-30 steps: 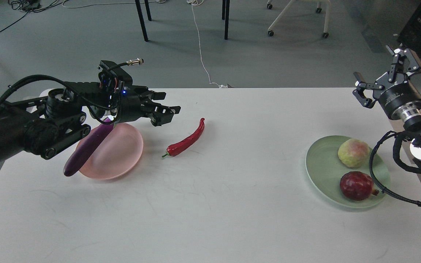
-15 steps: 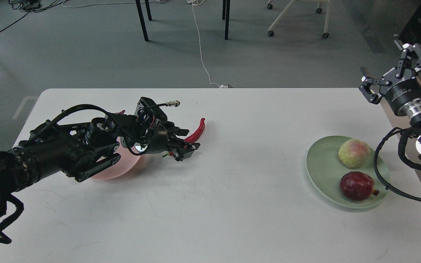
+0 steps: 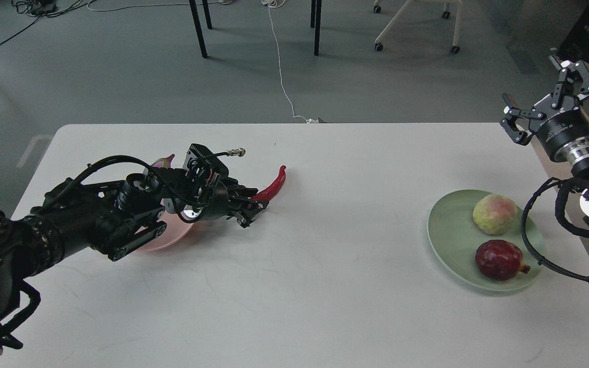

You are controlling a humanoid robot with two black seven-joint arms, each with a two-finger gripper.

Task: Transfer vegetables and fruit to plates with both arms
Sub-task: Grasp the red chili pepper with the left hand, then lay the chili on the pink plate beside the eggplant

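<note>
My left gripper [image 3: 251, 206] lies low on the table with its fingers on either side of the lower end of the red chili pepper [image 3: 274, 185]; I cannot tell if they press it. The chili's tip still rests on the table. The pale pink plate [image 3: 170, 238] is mostly hidden under my left arm. Of the purple eggplant only the purple tip [image 3: 164, 160] shows behind the arm. The pale green plate [image 3: 450, 230] holds the yellow-green fruit [image 3: 495, 213] and the dark red pomegranate [image 3: 499, 259]. My right gripper [image 3: 545, 99] is open, empty and raised beyond the table's right far corner.
The white table [image 3: 325, 286] runs from the far edge behind the chili to the bottom of the view. My right arm's black cable [image 3: 529, 245] loops over the green plate's right rim. Chair and table legs [image 3: 317, 30] and a white cord [image 3: 281, 76] are on the floor beyond.
My left arm swung right from above the pink plate and dropped to the table, and the gripper came around the chili's lower end. The eggplant is now mostly hidden behind the arm. The right gripper barely moved.
</note>
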